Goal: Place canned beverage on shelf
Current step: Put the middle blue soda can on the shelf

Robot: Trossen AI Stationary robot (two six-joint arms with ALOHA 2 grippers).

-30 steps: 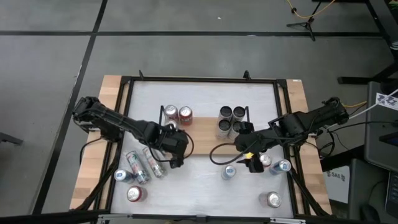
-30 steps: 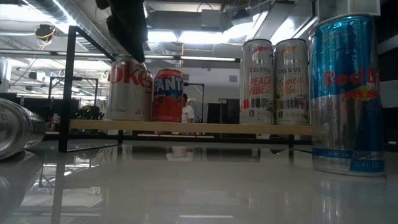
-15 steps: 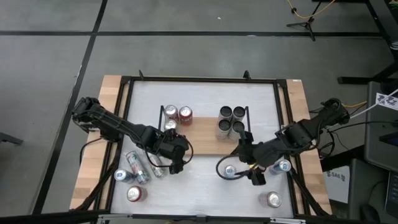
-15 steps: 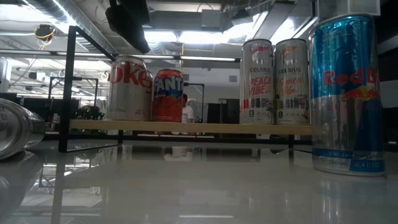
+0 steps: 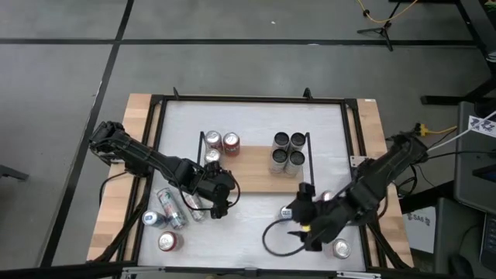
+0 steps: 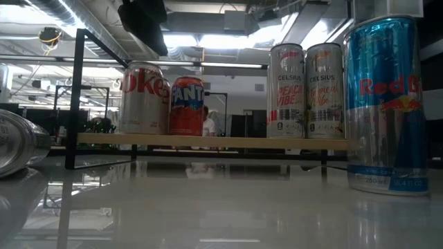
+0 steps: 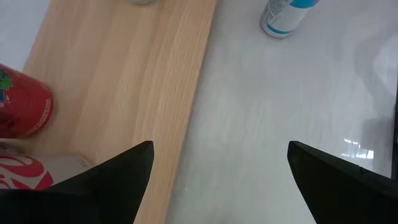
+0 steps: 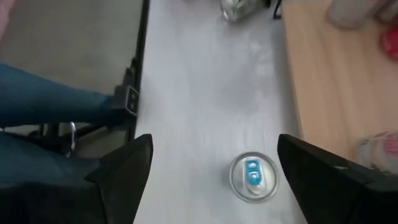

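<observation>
Two arms are over your table, and neither carries a can. Your left gripper point(image 5: 219, 203) hangs with its fingers spread wide and empty at the shelf's point(image 5: 252, 172) front edge, near its left end; in the left wrist view you see the wooden board point(image 7: 118, 81) beneath it, a red can point(image 7: 22, 106) and a white-and-red can point(image 7: 25, 174) standing on the board, and a blue-and-white can point(image 7: 283, 15) out on the white table point(image 7: 280, 124). Your right gripper point(image 5: 304, 229) also stands wide open with nothing in it, high over the table's front right part, just in front of an upright blue-topped can point(image 5: 287, 211). The right wrist view shows that can's top point(image 8: 252, 177) between the two fingers, farther ahead, not touched, with the board's edge point(image 8: 323, 87) beside it and someone's blue trouser leg point(image 8: 43, 99) beyond the table frame. On the shelf you have three cans at the left rail: a silver-topped one point(image 5: 212, 139), a red one point(image 5: 231, 142) and one more point(image 5: 211, 156) in front of them, and four grey-topped cans point(image 5: 287, 151) in a block at the right rail. From the low view the shelf point(image 6: 208, 142) carries a Coke can point(image 6: 144, 98), a Fanta can point(image 6: 187, 105) and tall Celsius cans point(image 6: 304, 90), with a Red Bull can point(image 6: 385, 104) standing on the table close to the camera. Off the shelf you still have several cans lying or standing at the front left point(image 5: 172, 209), and more at the front right, including one point(image 5: 341, 249) beside the right gripper.
</observation>
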